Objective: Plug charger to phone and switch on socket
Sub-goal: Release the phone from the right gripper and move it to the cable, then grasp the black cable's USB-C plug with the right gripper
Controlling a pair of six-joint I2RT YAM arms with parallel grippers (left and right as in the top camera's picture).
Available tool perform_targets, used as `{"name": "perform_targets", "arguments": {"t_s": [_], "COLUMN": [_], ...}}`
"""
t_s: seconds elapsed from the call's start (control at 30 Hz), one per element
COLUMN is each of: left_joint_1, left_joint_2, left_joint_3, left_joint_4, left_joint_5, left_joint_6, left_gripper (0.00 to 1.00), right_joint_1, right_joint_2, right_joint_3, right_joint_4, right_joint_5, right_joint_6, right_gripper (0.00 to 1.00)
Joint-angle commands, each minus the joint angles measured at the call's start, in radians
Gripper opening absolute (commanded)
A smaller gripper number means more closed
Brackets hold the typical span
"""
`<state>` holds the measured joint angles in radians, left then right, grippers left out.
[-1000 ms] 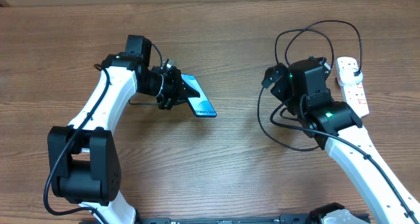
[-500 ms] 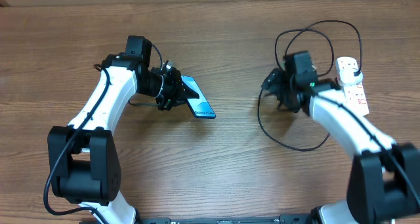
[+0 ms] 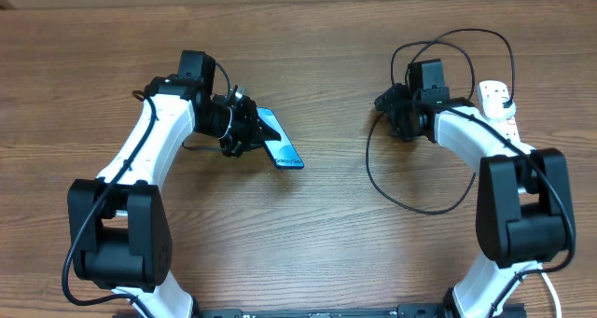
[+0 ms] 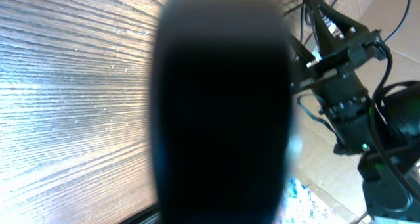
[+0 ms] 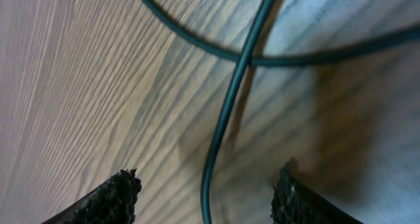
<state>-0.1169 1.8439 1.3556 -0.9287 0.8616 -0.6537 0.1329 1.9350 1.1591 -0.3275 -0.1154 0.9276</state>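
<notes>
The right gripper (image 5: 209,201) has its jaws spread wide. Its two rough black fingertips (image 5: 121,196) sit at the bottom corners of the right wrist view, with bare wood between them. The charger (image 5: 226,112) runs up through that gap as a thin dark cable lying on the table. It touches neither fingertip, and a second strand of the same cable crosses it near the top of the view.

From overhead, the right gripper (image 3: 388,109) hangs over the left side of the charger's (image 3: 371,173) big loop, which arcs behind the arm and sweeps down toward the front of the table (image 3: 308,234). The socket (image 3: 509,128) lies just right of the right forearm, partly covered by it — a white strip with red marks.

The left gripper (image 3: 248,131) is closed on the phone (image 3: 282,143), its fingers meeting the upper-left end. The blue screen faces up and angles down to the right, with the dark lettering at the far end. The left wrist view is mostly filled by a dark blur — probably the phone close to the lens, though it is too soft to be sure. The phone and the charger are well apart.
</notes>
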Motion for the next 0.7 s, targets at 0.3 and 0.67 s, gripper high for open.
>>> {"name": "perform_targets", "arguments": {"t_s": [0.3,0.67], "left_joint_1": [-0.001,-0.001], "left_joint_2": [-0.013,-0.013], "left_joint_3": [0.019,0.019], "left_joint_4": [-0.002,-0.002], "left_joint_5": [0.018,0.018], "left_joint_6": [0.018,0.019], "left_gripper": [0.04,0.04], "right_joint_1": [0.000,0.012], "right_joint_2": [0.085,-0.116], "right_joint_3": [0.021,0.021], "right_joint_4": [0.091,-0.224], "right_joint_5": [0.007,0.000], "right_joint_6": [-0.024,-0.365], "right_gripper": [0.23,0.04]}}
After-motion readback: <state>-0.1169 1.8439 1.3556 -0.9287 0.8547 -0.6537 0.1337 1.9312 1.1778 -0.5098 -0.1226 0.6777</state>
